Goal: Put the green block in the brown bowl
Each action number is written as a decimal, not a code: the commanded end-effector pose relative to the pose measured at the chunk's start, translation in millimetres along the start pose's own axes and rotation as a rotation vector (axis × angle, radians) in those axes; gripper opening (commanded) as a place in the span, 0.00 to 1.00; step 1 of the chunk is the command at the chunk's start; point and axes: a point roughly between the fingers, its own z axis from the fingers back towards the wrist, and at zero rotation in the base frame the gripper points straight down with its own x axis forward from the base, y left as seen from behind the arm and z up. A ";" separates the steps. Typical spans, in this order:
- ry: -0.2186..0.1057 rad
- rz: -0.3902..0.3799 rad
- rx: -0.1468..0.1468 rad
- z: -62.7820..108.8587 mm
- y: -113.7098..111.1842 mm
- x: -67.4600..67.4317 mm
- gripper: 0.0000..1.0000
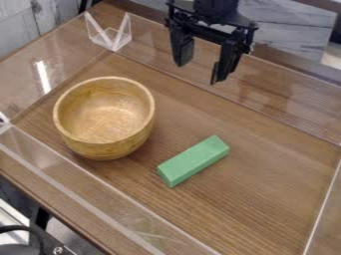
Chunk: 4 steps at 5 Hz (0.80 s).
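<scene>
We see the tool (204, 52) at the upper centre of the frame, hanging above the wooden table (266, 189) with its dark fingers pointing down and spread wide apart; nothing sits between them. We judge that this open, raised stance suits a descent onto the green block (194, 160), which lies well apart from the tool, flat on the table in the lower centre-right of the frame. The block rests on a long face, its long axis running diagonally from lower left to upper right, so we expect a grasp across its narrow width to be the easier one. It is a small, bright green bar with flat faces and a plain matte surface. The brown bowl (103, 117) stands upright at centre left, near the block but not touching it; its pale inside is empty. A clear low wall (80, 204) borders the table.
</scene>
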 end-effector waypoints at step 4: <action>-0.058 -0.508 0.053 -67.7 -46.0 -63.4 1.00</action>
